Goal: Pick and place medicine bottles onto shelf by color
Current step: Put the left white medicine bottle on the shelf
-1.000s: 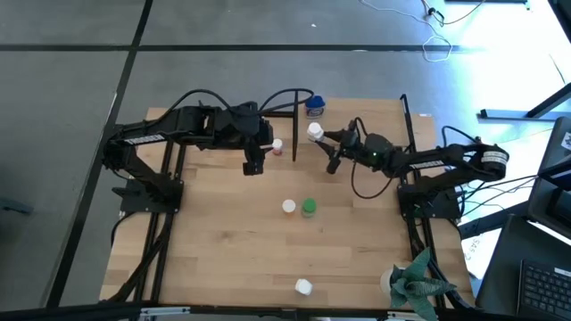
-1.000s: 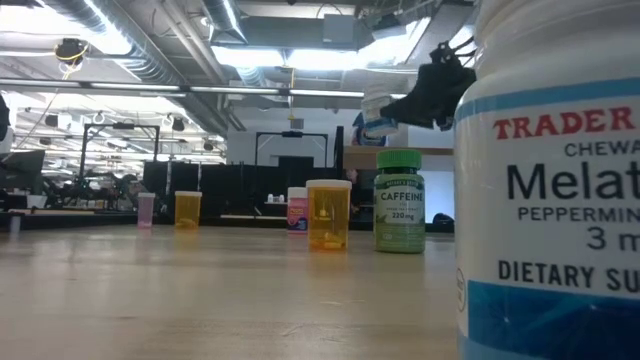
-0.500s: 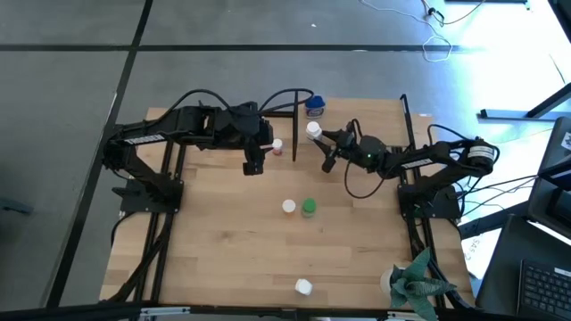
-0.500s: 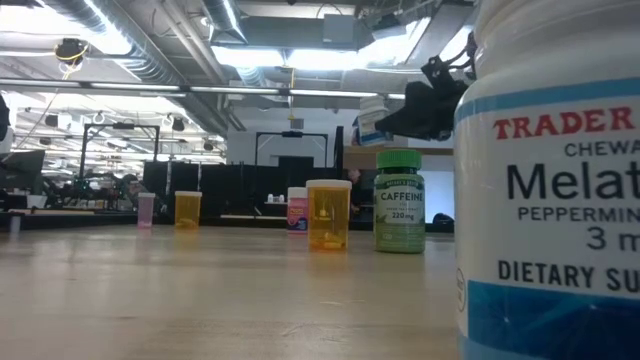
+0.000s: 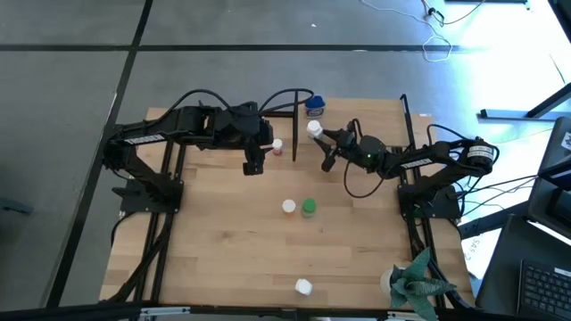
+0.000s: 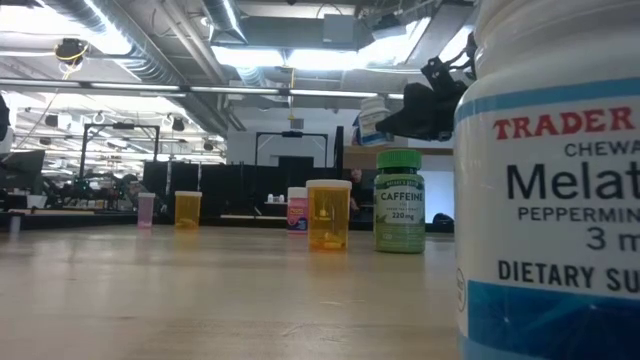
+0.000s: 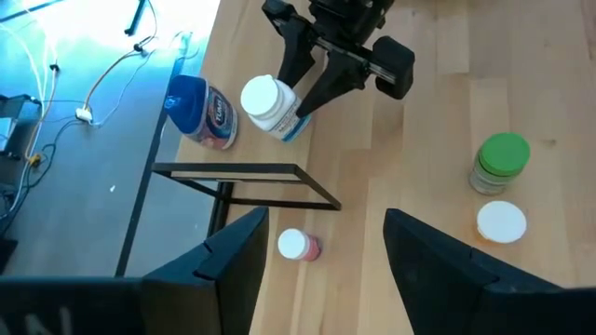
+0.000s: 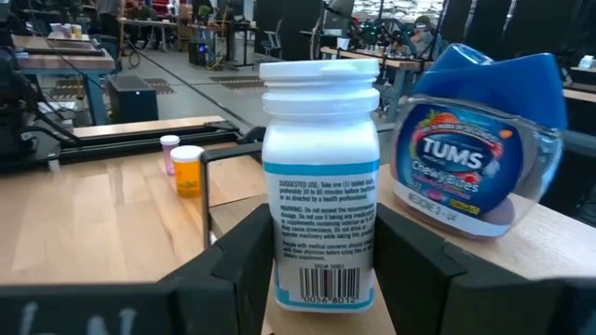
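Sorting was early-stage, by my read. One blue-capped Tums bottle sat at the top centre of the high view, on or at the shelf end of the tabletop; exact footing not clear.

The right hand was pinching a white-capped white bottle with a blue label band, held just below the Tums in the high view. In the right wrist view the white bottle stood upright between the fingers with the Tums bottle just beside it, not touching as far as I could tell. It looked close to placement but not released.

The left hand hovered over the tabletop left of centre, fingers spread and holding nothing in its wrist view. A small pink bottle stood just beside it, near a black shelf upright.

Still on the tabletop:
- green-capped caffeine bottle, centre
- white-capped orange bottle, just beside its left
- white melatonin bottle, bottom centre
- in the low view, another orange bottle and a pale pink one far left

Contents: the orange bottle was translucent, fill not readable. The rest were capped.

So most bottles were left to place.
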Controlling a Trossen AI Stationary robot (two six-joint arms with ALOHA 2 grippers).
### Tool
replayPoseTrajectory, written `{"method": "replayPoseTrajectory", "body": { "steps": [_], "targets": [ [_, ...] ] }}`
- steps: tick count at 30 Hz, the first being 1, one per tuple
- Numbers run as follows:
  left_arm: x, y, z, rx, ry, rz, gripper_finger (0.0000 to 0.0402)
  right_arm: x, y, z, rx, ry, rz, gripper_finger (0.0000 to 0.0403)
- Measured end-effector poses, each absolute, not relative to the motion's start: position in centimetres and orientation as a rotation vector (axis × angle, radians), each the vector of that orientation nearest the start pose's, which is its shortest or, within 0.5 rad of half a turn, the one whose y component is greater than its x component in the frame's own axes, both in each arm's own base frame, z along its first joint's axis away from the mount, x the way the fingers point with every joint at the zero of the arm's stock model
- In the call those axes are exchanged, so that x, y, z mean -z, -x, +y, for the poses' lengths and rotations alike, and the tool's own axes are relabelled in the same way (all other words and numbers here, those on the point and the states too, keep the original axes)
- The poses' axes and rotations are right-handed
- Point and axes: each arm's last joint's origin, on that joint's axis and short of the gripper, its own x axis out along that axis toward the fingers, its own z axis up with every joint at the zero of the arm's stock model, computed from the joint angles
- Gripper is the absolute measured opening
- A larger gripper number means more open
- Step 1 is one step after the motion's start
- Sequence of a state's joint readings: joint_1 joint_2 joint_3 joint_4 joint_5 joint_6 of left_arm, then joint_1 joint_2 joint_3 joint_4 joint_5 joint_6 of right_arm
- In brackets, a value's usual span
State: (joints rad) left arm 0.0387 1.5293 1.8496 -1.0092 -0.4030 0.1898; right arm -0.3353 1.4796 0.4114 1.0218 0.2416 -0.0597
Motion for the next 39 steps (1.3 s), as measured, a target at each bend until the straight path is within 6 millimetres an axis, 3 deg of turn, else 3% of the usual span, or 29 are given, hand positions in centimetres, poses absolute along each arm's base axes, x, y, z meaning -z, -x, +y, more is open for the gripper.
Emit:
{"method": "replayPoseTrajectory", "body": {
  "steps": [6, 17, 39],
  "targets": [
    [-44.13, -29.50, 2.28, -0.359, -0.305, 0.723, 0.0207, -17.62, -24.53, -9.32, 0.578, 0.058, 0.065, 0.0168],
    [-44.13, -29.50, 2.28, -0.359, -0.305, 0.723, 0.0207, -17.53, -24.52, -9.32, 0.578, 0.076, 0.078, 0.0215],
    [-44.13, -29.49, 2.28, -0.360, -0.302, 0.722, 0.0207, -17.83, -24.33, -9.46, 0.654, 0.112, 0.077, 0.0218]
  ]
}}
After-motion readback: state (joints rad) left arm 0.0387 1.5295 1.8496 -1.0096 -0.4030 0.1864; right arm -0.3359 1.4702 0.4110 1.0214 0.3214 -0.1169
